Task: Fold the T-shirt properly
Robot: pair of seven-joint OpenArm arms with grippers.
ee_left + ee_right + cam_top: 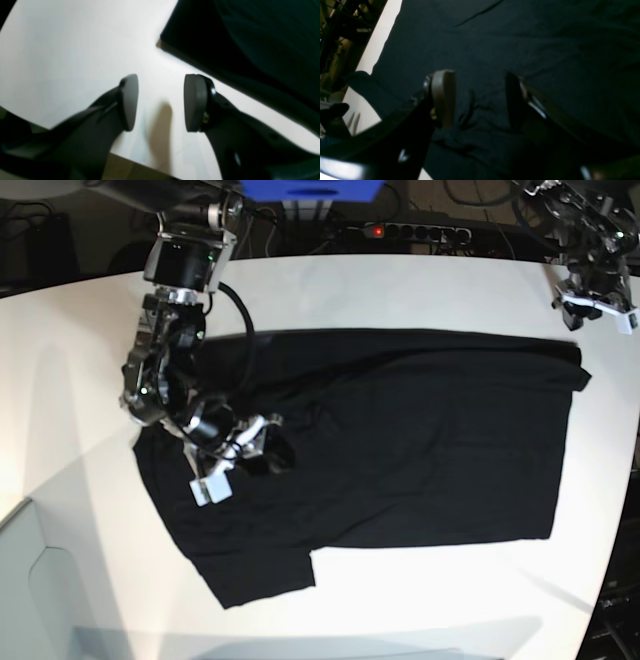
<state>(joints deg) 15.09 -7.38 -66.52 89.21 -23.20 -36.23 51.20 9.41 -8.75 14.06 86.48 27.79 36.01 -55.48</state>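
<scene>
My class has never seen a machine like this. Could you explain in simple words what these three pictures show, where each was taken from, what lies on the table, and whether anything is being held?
This is a robot with two arms, each ending in a gripper, a two-fingered "hand". One picture looks down on the whole white table; there, the robot's right arm is on the picture's left. The other two come from cameras on the arms' wrists.

A black T-shirt lies spread across the table, a sleeve sticking out near the front. The right gripper is open above the cloth. The left gripper is open too, over bare table beside the shirt's edge. Neither holds anything. The job is to fold the shirt properly.
</scene>
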